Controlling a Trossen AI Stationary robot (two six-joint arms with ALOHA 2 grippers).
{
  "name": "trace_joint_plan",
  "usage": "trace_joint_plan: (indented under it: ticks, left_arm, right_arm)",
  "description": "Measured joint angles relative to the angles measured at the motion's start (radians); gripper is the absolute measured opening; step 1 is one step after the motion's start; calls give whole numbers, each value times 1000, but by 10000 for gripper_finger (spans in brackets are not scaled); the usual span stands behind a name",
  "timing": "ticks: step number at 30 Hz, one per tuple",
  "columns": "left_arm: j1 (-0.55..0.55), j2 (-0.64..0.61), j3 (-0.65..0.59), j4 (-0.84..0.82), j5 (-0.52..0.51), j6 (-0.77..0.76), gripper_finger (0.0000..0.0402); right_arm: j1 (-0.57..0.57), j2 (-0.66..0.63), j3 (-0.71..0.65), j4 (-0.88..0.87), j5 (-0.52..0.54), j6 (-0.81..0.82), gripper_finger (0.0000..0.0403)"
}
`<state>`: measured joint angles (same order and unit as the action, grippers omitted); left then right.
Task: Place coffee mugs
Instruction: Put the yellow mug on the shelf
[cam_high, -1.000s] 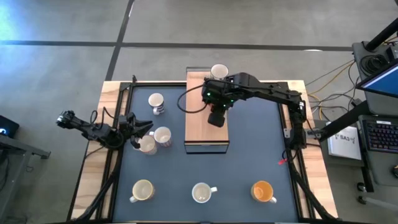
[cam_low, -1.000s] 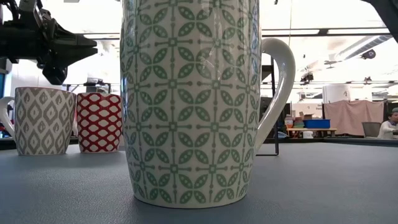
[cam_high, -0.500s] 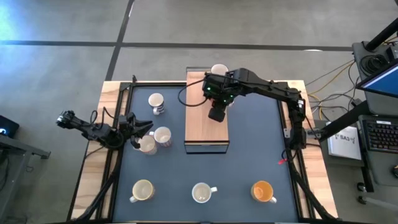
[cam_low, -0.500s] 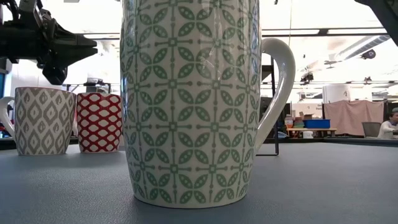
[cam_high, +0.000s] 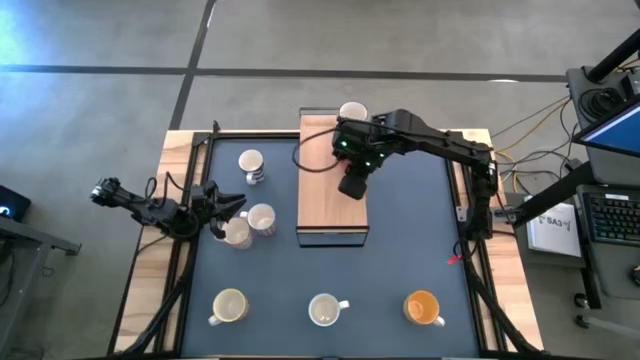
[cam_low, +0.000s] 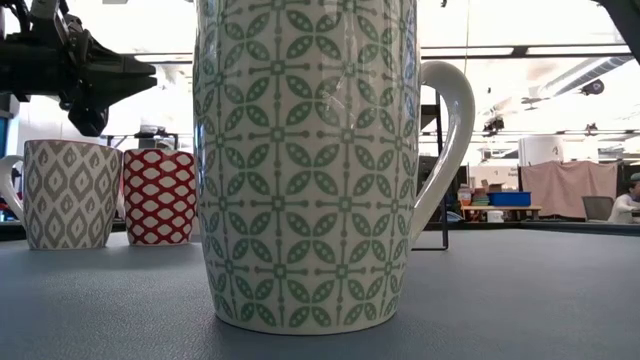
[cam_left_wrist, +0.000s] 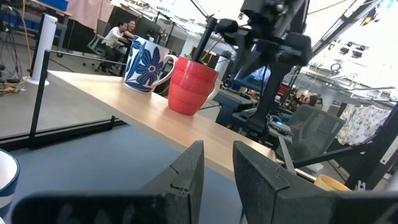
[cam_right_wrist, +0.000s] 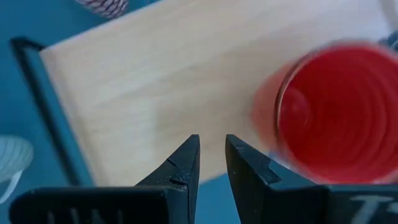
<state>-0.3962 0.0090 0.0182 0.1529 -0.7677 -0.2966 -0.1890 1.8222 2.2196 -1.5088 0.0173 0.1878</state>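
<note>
A red mug (cam_right_wrist: 329, 112) stands on its base on the wooden board (cam_right_wrist: 143, 81), off to one side of my right gripper (cam_right_wrist: 212, 146), which hovers above the board (cam_high: 333, 215) with its fingers a narrow gap apart and holds nothing. In the left wrist view the red mug (cam_left_wrist: 193, 87) stands beside a blue-flowered mug (cam_left_wrist: 144, 65). In the high view my right arm hides the red mug. My left gripper (cam_high: 228, 208) waits at the table's left, next to two mugs (cam_high: 262, 218), with a narrow gap between its fingers (cam_left_wrist: 217, 155).
A striped mug (cam_high: 250, 165) stands left of the board and a white mug (cam_high: 352, 112) at its far end. Along the near edge stand a cream mug (cam_high: 229, 305), a white mug (cam_high: 325, 310) and an orange mug (cam_high: 423, 307). A green-patterned mug (cam_low: 305, 160) fills the low view.
My right arm has shifted a little toward the table's right above the board. The mugs and my left arm have kept still.
</note>
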Motion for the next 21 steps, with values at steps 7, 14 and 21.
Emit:
trace_joint_plan:
  ticks: [7,14,21]
  left_arm:
    - [0,0,0,0,0,0,68]
    - [0,0,0,0,0,0,68]
    - [0,0,0,0,0,0,68]
  right_arm:
    - [125,-42,-21,-58,-148,151,73]
    - [345,-50,-30,-62,-151,341,86]
    - [551,-50,-74,-62,-155,586,93]
